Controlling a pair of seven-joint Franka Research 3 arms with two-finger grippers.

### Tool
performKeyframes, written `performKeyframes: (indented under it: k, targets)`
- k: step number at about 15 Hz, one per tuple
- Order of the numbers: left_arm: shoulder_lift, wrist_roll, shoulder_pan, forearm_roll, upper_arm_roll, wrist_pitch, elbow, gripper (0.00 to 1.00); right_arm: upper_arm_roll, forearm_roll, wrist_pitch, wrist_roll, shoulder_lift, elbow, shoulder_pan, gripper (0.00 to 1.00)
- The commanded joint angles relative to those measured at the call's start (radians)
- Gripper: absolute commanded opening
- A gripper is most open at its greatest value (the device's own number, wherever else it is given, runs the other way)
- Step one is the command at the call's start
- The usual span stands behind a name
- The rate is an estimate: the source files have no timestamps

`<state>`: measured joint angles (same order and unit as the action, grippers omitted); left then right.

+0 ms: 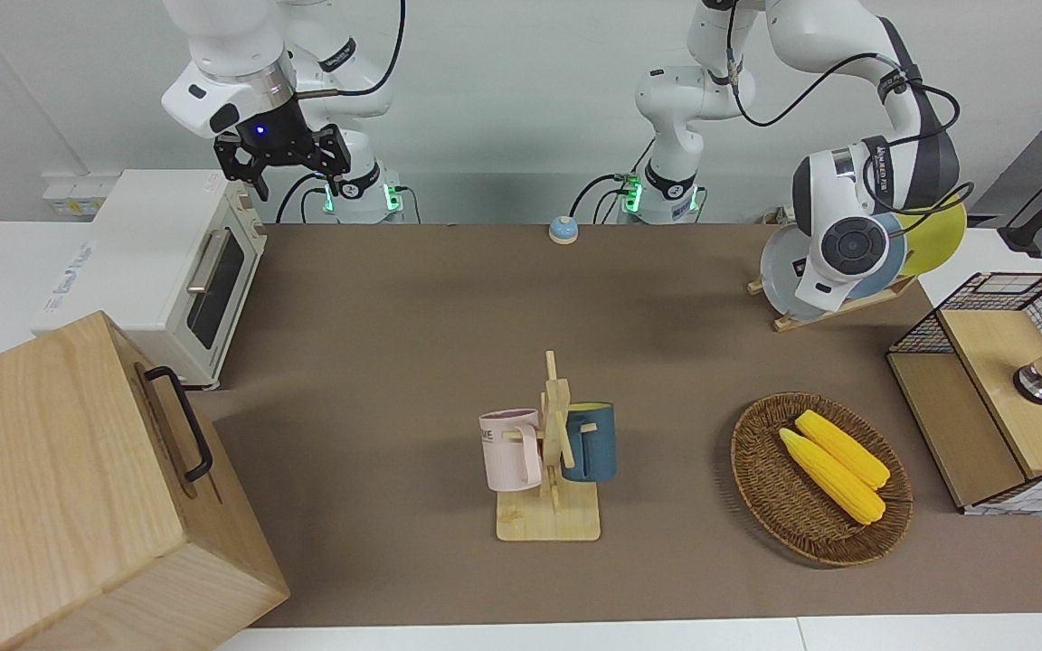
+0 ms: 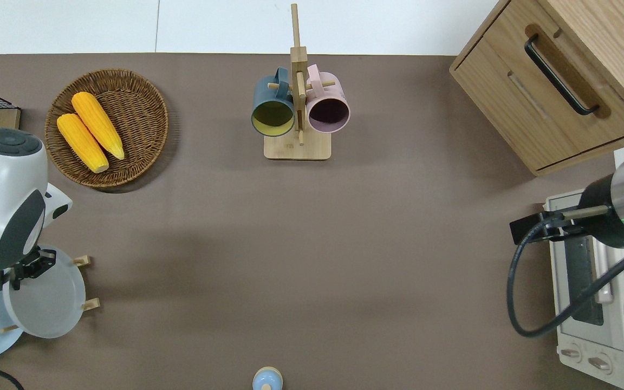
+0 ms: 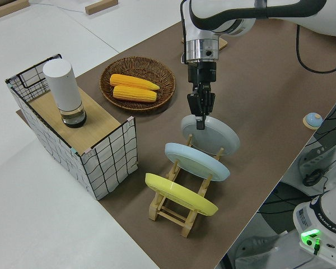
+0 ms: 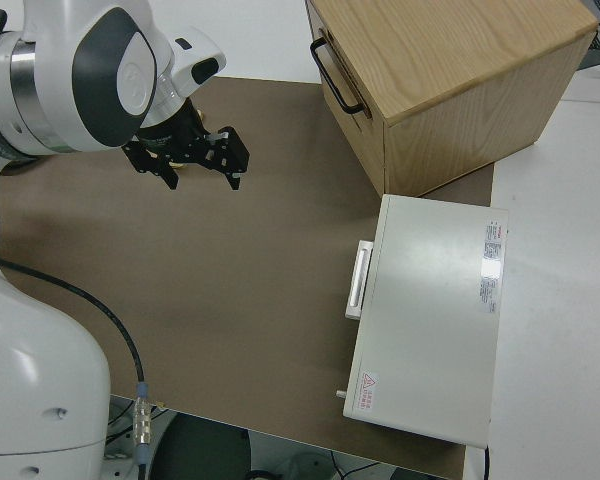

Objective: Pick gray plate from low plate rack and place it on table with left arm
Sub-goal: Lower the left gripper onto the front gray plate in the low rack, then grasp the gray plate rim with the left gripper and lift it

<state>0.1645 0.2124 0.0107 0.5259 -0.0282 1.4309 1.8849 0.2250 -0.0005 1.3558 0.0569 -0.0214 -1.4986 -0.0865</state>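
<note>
The gray plate (image 2: 46, 303) leans in the low plate rack (image 3: 171, 208) at the left arm's end of the table (image 2: 344, 244), in the slot farthest from the yellow plate. It also shows in the left side view (image 3: 218, 134) and the front view (image 1: 779, 271). My left gripper (image 3: 200, 120) points down and its fingers are closed on the plate's top rim; in the overhead view the gripper (image 2: 22, 269) is at the plate's edge. My right gripper (image 1: 281, 167) is open, empty and parked.
A blue plate (image 3: 196, 161) and a yellow plate (image 3: 179, 193) stand in the same rack. A basket of corn (image 2: 107, 127) and a wire crate (image 3: 73, 123) lie farther from the robots. A mug stand (image 2: 297, 108), wooden cabinet (image 2: 561, 81), toaster oven (image 2: 593, 292) and bell (image 2: 267, 378) are about.
</note>
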Motion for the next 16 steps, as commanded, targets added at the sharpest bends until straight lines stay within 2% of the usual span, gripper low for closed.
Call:
performKeyframes:
  k: [1,5,7,10,12,14,16]
  targets:
    - [-0.002,-0.004,0.015,0.013,-0.007,-0.082,-0.062,0.00,0.007,0.004,-0.015,-0.003,-0.005,0.006,-0.015,0.990]
    - [-0.005,-0.004,0.018,-0.001,0.030,-0.171,-0.156,0.00,0.007,0.004,-0.015,-0.003,-0.005,0.006,-0.015,0.990]
    - [-0.006,-0.004,0.018,-0.030,0.034,-0.205,-0.199,0.00,0.007,0.004,-0.015,-0.003,-0.005,0.006,-0.015,0.990]
    - [-0.017,-0.002,0.017,-0.185,0.034,-0.221,-0.250,0.00,0.007,0.004,-0.015,-0.003,-0.005,0.006,-0.015,0.990]
    - [-0.045,0.001,0.017,-0.335,0.033,-0.192,-0.244,0.00,0.007,0.004,-0.015,-0.003,-0.005,0.006,-0.015,0.987]
    - [-0.110,0.001,0.009,-0.476,0.033,-0.057,-0.175,0.00,0.007,0.004,-0.015,-0.003,-0.005,0.006,-0.015,0.990]
    - [-0.154,0.005,0.015,-0.527,0.031,0.031,-0.097,0.00,0.007,0.004,-0.015,-0.003,-0.005,0.006,-0.015,0.987]
